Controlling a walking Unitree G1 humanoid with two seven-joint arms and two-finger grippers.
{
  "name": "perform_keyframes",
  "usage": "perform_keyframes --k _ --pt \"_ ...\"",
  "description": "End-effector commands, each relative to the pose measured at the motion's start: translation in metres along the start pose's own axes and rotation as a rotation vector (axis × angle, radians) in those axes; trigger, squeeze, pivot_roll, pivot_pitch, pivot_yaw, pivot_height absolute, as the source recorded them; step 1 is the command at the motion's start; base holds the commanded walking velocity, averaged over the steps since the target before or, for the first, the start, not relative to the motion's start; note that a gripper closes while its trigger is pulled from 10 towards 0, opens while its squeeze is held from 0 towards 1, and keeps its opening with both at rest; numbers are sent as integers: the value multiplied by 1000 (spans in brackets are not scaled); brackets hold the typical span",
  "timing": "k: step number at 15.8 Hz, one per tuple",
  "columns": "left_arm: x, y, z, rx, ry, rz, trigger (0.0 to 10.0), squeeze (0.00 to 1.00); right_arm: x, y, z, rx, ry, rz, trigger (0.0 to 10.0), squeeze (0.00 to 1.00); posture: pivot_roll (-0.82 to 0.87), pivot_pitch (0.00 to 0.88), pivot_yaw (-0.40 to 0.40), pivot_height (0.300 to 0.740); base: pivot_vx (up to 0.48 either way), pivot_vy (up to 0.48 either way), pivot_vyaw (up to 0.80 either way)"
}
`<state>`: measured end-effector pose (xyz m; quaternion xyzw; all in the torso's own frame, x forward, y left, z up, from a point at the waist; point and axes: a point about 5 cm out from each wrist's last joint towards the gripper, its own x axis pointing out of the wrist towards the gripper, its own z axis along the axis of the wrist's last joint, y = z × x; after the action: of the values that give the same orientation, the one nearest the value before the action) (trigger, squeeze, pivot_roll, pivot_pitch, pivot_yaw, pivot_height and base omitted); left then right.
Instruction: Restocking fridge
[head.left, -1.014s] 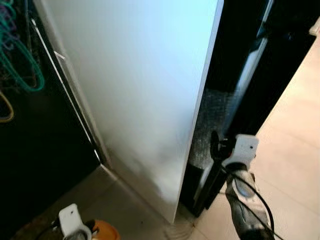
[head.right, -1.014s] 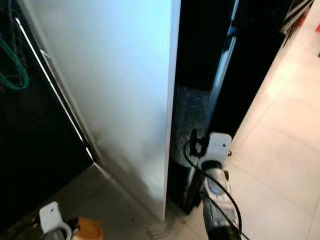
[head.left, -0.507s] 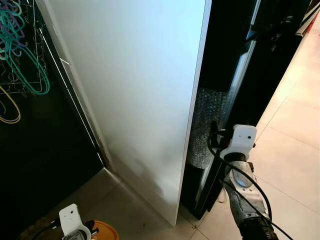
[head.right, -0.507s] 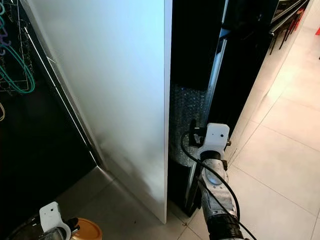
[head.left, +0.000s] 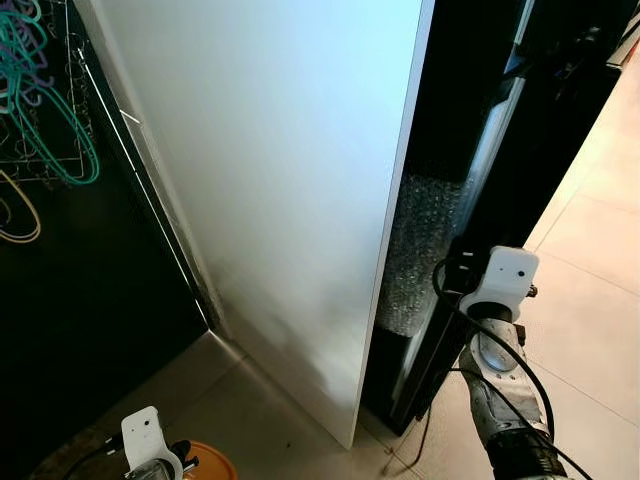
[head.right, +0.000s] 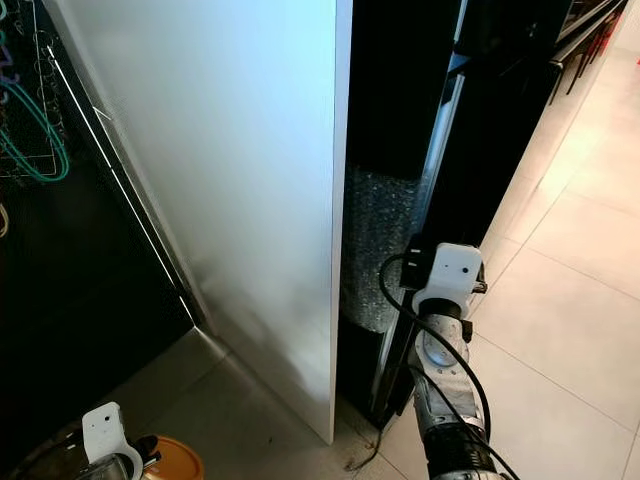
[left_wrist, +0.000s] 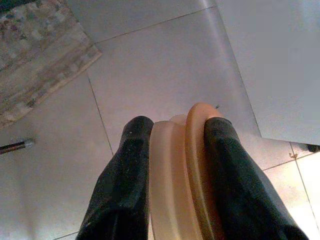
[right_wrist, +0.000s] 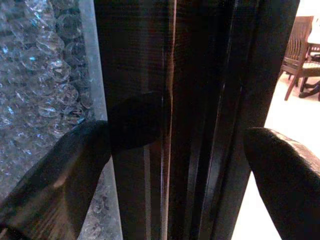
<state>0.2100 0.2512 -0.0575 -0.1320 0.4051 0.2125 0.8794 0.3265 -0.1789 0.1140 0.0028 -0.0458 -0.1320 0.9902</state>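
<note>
Black door edge (right_wrist: 170, 125) between wide-open right claw (right_wrist: 175, 165); left claw (left_wrist: 172, 165) grips, seemingly, orange lid (left_wrist: 187, 175).

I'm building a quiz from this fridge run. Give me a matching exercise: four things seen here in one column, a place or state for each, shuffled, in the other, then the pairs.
Things:
1. left pincer
2. right pincer
3. clear bubble wrap sheet
4. teal plastic hangers

Places or states:
A. hanging on a wire rack at the far left
B. shut on a round orange lid
C. open, a finger on each side of the black door edge
D. in the dark gap beside the tall white panel

Pairs: 1-B, 2-C, 3-D, 4-A
</note>
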Motion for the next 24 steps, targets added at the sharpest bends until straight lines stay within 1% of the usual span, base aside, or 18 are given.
perform_keyframes --k 1,6,9,11,13,15,16,18,20,22,24 --pt "0 4 -2 7 17 5 10000 0 4 -2 3 1 -10 -11 10000 0 -157 0 47 740 0 0 0" --pt "0 3 -2 8 15 4 10000 0 17 -4 10 1 -11 1 10000 0 -153 0 46 740 0 0 0" --pt "0 2 -3 5 17 3 10000 0 21 -12 13 -4 -22 -23 10000 0 -152 0 45 740 0 0 0" --pt "0 2 -3 4 18 2 10000 0 21 -21 14 -12 -34 -68 10000 0 -155 0 45 740 0 0 0" --pt "0 1 -3 5 19 1 10000 0 18 -38 14 -30 -46 -156 10000 0 -161 0 44 740 0 0 0" --pt "0 1 -4 5 20 0 10000 0 6 -68 10 -71 -52 -282 10000 0 -163 0 39 740 0 0 0" --pt "0 1 -4 5 21 0 10000 0 3 -75 8 -84 -49 -309 10000 0 -163 0 39 740 0 0 0" --pt "0 0 -4 6 23 -2 10000 0 -11 -104 0 -106 -18 -397 10000 0 -172 0 40 740 0 0 0" --pt "0 0 -5 11 26 -5 10000 0 -22 -122 -7 -137 8 -450 10000 0 -176 0 40 740 0 0 0" --pt "0 0 -5 12 27 -6 10000 0 -37 -144 -16 -156 50 -535 10000 0 -178 0 39 740 0 0 0" --pt "0 0 -5 13 27 -9 10000 0 -52 -161 -25 -179 96 -599 10000 0 -177 0 38 740 0 0 0"
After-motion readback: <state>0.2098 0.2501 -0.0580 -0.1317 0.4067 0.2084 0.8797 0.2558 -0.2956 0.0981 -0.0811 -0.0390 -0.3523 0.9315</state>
